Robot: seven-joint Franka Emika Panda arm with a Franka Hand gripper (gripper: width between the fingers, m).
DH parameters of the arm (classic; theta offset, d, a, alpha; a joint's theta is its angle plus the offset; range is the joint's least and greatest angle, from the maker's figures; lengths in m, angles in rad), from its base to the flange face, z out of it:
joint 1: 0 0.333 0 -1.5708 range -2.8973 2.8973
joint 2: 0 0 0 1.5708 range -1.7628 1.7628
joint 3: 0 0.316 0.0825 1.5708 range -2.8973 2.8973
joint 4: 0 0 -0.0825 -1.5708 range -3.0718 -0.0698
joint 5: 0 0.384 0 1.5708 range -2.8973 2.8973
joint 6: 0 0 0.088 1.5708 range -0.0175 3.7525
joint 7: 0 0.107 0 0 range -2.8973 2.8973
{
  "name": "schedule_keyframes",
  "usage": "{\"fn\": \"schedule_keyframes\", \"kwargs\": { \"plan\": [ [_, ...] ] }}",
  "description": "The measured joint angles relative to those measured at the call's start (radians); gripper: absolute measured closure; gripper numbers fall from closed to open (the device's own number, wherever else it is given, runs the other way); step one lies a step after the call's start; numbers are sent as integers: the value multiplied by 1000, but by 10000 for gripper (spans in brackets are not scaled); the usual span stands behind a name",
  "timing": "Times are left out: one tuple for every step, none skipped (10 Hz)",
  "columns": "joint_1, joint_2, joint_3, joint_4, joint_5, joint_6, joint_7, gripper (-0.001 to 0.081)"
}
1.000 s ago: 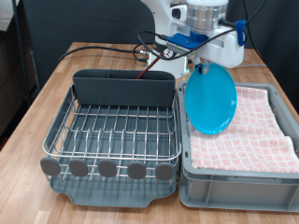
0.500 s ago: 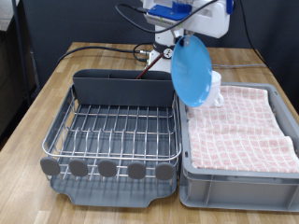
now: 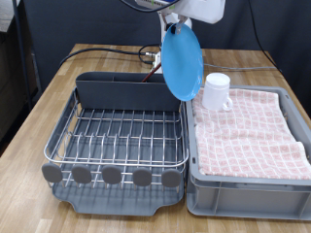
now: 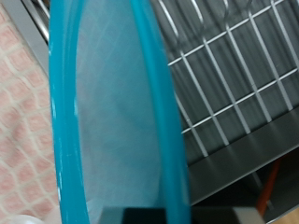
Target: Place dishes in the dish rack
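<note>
My gripper (image 3: 176, 23) is at the top of the exterior view, shut on the upper rim of the round light-blue plate (image 3: 181, 63). The plate hangs on edge in the air, above the right end of the silver wire dish rack (image 3: 121, 136) and its grey cutlery compartment (image 3: 129, 92). In the wrist view the plate (image 4: 121, 112) fills the middle, with the rack wires (image 4: 234, 84) beyond it. The white mug (image 3: 216, 90) stands on the pink checked cloth (image 3: 253, 131). The rack holds no dishes. The wooden spoon stands in the cutlery compartment.
The grey plastic bin (image 3: 243, 189) lined with the pink cloth sits against the rack on the exterior view's right. Cables (image 3: 107, 50) lie on the wooden table (image 3: 39, 97) behind the rack. The robot's base stands at the back.
The gripper has lifted the plate up off the pink cloth and carried it to the exterior view's left, towards the rack. The mug, hidden behind the plate before, now shows.
</note>
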Motion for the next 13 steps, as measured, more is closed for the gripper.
{"fn": "schedule_keyframes", "kwargs": {
  "plan": [
    [-2, 1, -5, 0, -32, 0, -65, 771],
    [-6, 1, -19, 0, -67, 1, -134, 771],
    [-13, 2, -40, 2, -98, 8, -208, 771],
    [-19, 7, -68, 6, -119, 28, -286, 771],
    [-28, 17, -98, 11, -140, 58, -368, 771],
    [-36, 29, -127, 21, -160, 91, -452, 771],
    [-40, 44, -154, 38, -172, 111, -532, 771],
    [-41, 65, -180, 63, -176, 122, -611, 771],
    [-41, 90, -204, 94, -175, 127, -685, 771],
    [-41, 118, -226, 125, -170, 131, -754, 771],
    [-41, 146, -246, 153, -158, 141, -807, 771],
    [-42, 171, -261, 178, -140, 143, -815, 771],
    [-42, 193, -266, 199, -123, 143, -814, 771]
  ]
}}
